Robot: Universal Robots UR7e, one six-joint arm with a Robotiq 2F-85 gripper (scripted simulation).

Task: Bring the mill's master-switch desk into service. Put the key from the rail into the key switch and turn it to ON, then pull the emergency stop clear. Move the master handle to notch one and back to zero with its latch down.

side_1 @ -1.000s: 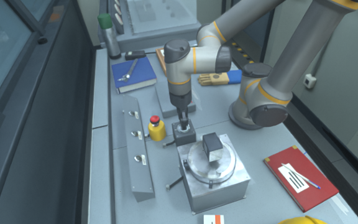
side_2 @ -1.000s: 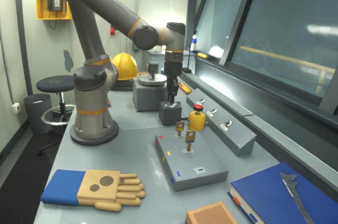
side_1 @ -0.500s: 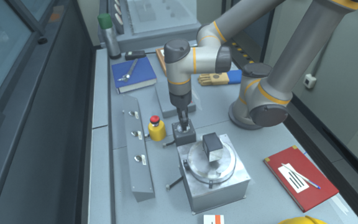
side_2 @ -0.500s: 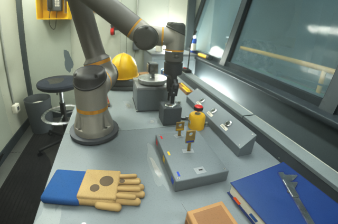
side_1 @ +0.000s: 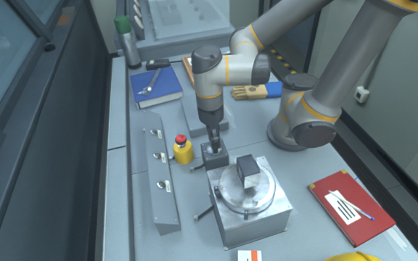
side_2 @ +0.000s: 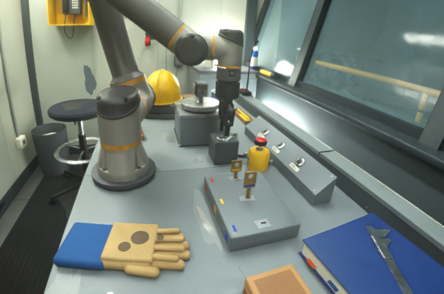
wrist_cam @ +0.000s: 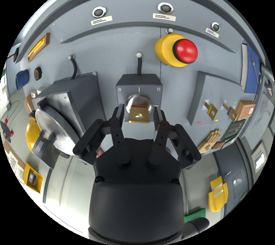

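Observation:
My gripper (wrist_cam: 139,116) points straight down over the key switch box (side_1: 214,155), open and holding nothing. A brass key with a red stripe (wrist_cam: 138,114) stands in the switch's round chrome lock, between my fingers. The yellow emergency stop (side_1: 183,148) with its red button stands just left of the switch box. The key rail (side_2: 251,210) lies behind me on the desk, with two brass keys (side_2: 242,178) upright in it and one slot empty. The master handle's black grip (side_1: 248,170) rises from a round steel disc on a grey box in front of the switch.
A sloped grey panel (side_1: 161,170) with three indicator lamps runs along the window side. A blue book with a caliper (side_1: 155,86), a work glove (side_2: 122,249), a red book (side_1: 350,206) and a yellow helmet (side_2: 164,87) lie around the desk.

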